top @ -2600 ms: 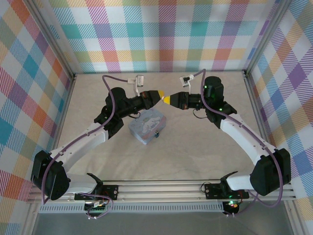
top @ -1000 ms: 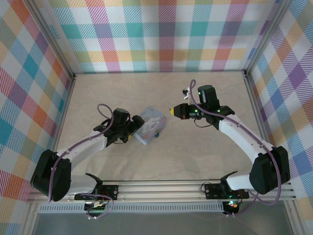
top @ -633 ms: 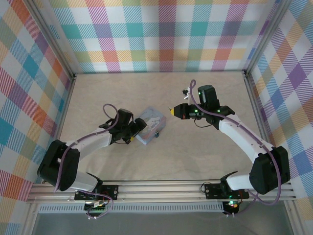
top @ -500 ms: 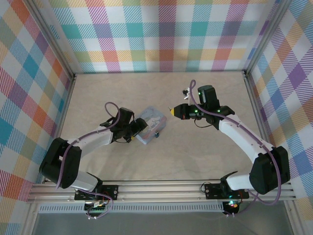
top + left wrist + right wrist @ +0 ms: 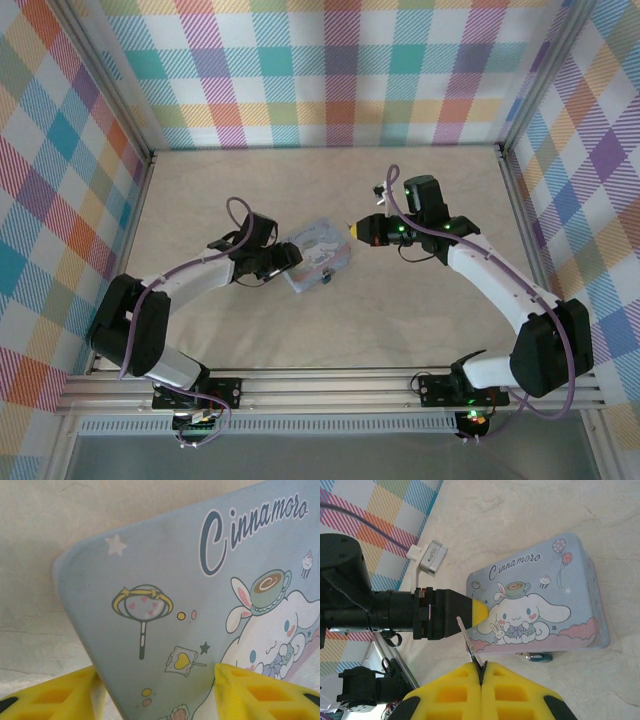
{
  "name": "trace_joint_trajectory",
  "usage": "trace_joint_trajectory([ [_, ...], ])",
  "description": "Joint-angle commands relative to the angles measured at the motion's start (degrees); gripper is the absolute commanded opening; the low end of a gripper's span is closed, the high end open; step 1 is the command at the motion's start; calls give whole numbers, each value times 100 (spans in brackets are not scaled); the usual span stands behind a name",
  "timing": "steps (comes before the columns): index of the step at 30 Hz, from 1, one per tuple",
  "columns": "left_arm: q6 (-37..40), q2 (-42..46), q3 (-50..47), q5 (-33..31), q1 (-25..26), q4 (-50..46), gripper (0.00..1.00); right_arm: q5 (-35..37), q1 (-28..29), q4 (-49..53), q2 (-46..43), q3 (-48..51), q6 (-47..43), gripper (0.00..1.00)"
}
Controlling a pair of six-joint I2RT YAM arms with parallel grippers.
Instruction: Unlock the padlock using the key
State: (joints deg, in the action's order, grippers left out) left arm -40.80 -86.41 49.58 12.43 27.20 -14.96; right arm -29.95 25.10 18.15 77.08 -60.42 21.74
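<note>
Bearing "Cinnamoro", the tin (image 5: 200, 605) sits partly inside the left pincer (image 5: 156, 674), grip unclear; right pincer (image 5: 482, 669) pinches the key (image 5: 467, 640).

The left arm is stretching low across the table, the left gripper (image 5: 287, 260) spreading its yellow fingers (image 5: 252, 696) apart. The right arm is bending inward, the right gripper (image 5: 352, 229) pinching the key (image 5: 469, 647).

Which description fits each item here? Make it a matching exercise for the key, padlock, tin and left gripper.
Items:
1. key
2. padlock
3. tin
4. left gripper

Descriptions:
a. pale blue, cartoon lid facing up
b. fingers on either side of a tin corner
c. pinched in the shut right gripper
d. small and dark, by the tin's long side

Pairs: 1-c, 2-d, 3-a, 4-b
</note>
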Motion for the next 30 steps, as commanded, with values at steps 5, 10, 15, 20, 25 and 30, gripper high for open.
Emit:
trace_joint_trajectory([
  [5, 1339, -702, 468, -403, -216, -1449, 53, 73, -14, 213, -232, -32, -183, 1],
  [10, 1770, -1186, 1072, -515, -559, -1491, 54, 102, -14, 260, -310, 7, -200, 1],
  [15, 2233, -1871, 1916, -311, -796, -1507, 57, 131, -22, 295, -373, 31, -218, 1],
  [20, 2572, -2578, 2759, -164, -883, -1587, 61, 156, -28, 335, -436, 72, -214, 1],
  [25, 2772, -2943, 3516, -431, -942, -1796, 65, 179, -49, 400, -507, 92, -224, 1],
  [30, 2976, -2689, 4026, -811, -962, -2056, 72, 344, -82, 470, -599, 118, -215, 1],
])
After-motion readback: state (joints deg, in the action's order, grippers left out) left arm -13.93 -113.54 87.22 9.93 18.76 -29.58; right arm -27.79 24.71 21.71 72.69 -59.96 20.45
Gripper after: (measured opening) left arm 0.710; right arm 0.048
